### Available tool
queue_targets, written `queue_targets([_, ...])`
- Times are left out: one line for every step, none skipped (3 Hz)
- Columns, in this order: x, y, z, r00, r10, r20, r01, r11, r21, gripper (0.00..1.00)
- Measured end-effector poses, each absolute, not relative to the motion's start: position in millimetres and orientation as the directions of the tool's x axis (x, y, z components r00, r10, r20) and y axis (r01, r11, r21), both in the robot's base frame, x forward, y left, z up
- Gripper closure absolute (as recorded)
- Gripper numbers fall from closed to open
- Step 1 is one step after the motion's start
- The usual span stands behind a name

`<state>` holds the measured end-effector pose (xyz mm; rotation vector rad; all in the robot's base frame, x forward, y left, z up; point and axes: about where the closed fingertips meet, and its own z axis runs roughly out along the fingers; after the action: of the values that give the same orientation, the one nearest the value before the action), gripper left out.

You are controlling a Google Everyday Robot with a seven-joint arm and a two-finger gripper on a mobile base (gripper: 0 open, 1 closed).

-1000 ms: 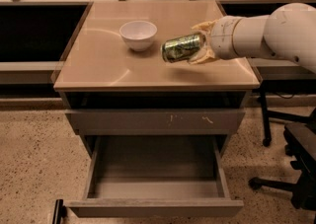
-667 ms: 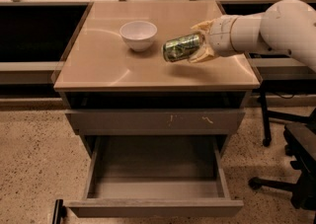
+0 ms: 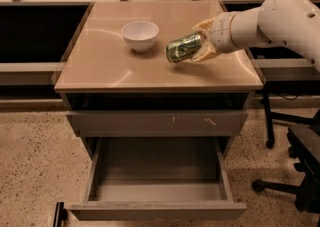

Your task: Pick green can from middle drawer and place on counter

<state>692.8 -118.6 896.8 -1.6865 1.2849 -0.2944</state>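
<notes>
The green can (image 3: 182, 47) lies sideways in my gripper (image 3: 199, 44), held just above the right half of the beige counter (image 3: 100, 66). The gripper's tan fingers (image 3: 206, 25) close around the can from above and below. My white arm reaches in from the right. The middle drawer (image 3: 156, 178) stands pulled open below, its dark floor bare.
A white bowl (image 3: 140, 35) sits on the counter left of the can. The scratched grey drawer front (image 3: 157, 121) above the open drawer is closed. A black office chair (image 3: 295, 171) stands at the right on the terrazzo floor. Dark shelving flanks the cabinet.
</notes>
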Motion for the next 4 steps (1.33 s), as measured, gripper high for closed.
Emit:
queue_targets([692.8, -118.5, 896.8, 0.416, -0.844, -0.339, -0.612, 0.015, -0.791, 0.58])
queue_targets([692.8, -118.5, 896.8, 0.416, -0.844, -0.339, -0.612, 0.015, -0.791, 0.35])
queue_targets([692.8, -118.5, 896.8, 0.416, -0.844, -0.339, -0.612, 0.015, -0.790, 0.11])
queue_targets([692.8, -118.4, 896.7, 0.416, -0.844, -0.339, -0.612, 0.015, -0.790, 0.00])
